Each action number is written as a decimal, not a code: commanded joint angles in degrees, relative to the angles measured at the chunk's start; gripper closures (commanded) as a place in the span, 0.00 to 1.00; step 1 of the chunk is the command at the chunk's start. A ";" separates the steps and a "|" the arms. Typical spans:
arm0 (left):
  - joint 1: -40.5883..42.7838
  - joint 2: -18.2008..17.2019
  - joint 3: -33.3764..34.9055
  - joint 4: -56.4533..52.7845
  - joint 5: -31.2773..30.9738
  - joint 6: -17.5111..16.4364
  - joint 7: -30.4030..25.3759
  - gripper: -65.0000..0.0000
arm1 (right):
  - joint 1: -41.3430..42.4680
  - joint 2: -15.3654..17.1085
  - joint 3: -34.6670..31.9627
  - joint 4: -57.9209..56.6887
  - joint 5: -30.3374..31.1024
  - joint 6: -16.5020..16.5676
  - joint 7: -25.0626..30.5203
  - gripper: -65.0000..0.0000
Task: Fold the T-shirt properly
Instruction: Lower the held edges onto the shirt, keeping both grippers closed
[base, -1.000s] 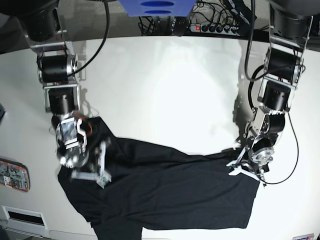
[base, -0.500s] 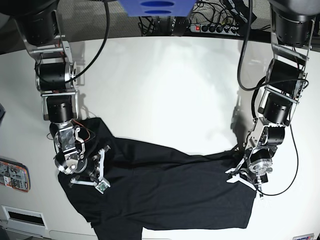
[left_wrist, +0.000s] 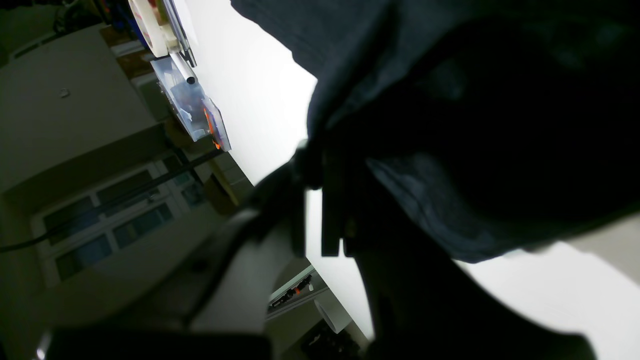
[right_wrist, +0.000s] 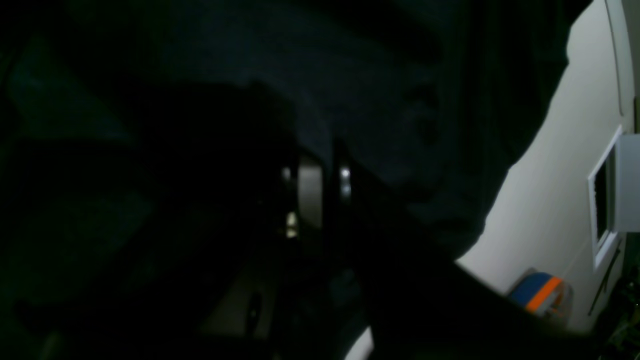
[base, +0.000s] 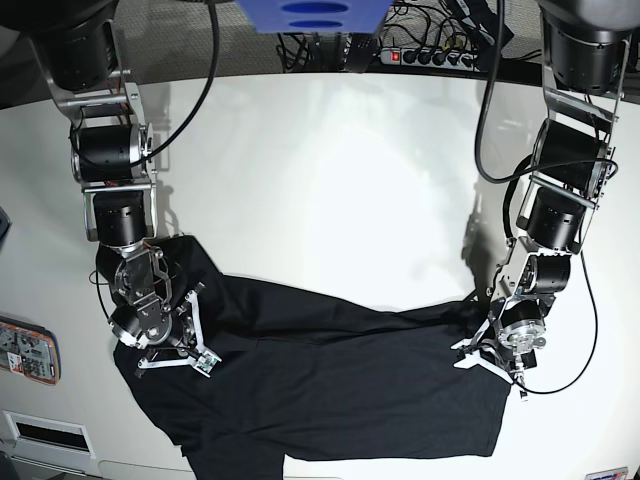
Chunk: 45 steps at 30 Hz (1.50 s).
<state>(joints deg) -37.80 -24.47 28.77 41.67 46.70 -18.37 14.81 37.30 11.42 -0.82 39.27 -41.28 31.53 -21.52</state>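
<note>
Table (base: 330, 170): white, broad, mostly bare in upper half of base view.

T-shirt (base: 340, 385): black, spread across near part of table, roughly flat but w/ long ridge/crease running along its upper edge from one arm to the other. One sleeve-ish lobe bunched by arm on view's left; hem edge toward view's right. No clean fold seen yet. Judged early stage: cloth being gripped at two edges, first fold not made; squaring-up, folding sides in and halving all left to do.

Right gripper (base: 180, 345) (view's left): down on shirt's edge near bunched lobe. Right wrist view very dark; fingers (right_wrist: 310, 197) looked pressed close together w/ black cloth around them, so judged clenched on T-shirt, tho low light makes this less than certain.

Left gripper (base: 492, 355) (view's right): at shirt's far upper corner. Left wrist view showed fingers (left_wrist: 332, 200) nearly together w/ fabric fold draped over and running into them; judged pinching T-shirt.

Small stuff: power strip (base: 430, 55) and cables at table's far edge; colourful flat item (base: 28, 350) at view's left margin, well apart from shirt.
</note>
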 joint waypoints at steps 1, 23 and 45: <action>-2.24 -0.54 -0.16 1.01 0.47 1.01 0.27 1.00 | 2.31 0.49 0.07 1.22 -0.35 -0.63 0.55 1.00; -2.42 -2.30 -0.16 5.41 0.47 1.01 0.27 1.00 | 2.31 2.43 -13.64 9.13 -0.44 -0.63 0.38 1.00; -3.47 -1.51 -0.07 5.23 1.96 1.01 0.27 1.00 | 2.39 2.34 -13.64 8.95 -15.47 -0.63 0.11 1.00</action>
<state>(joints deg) -39.20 -25.26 28.93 46.13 47.77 -18.46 14.55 37.45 13.34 -14.74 47.35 -56.21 31.75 -21.30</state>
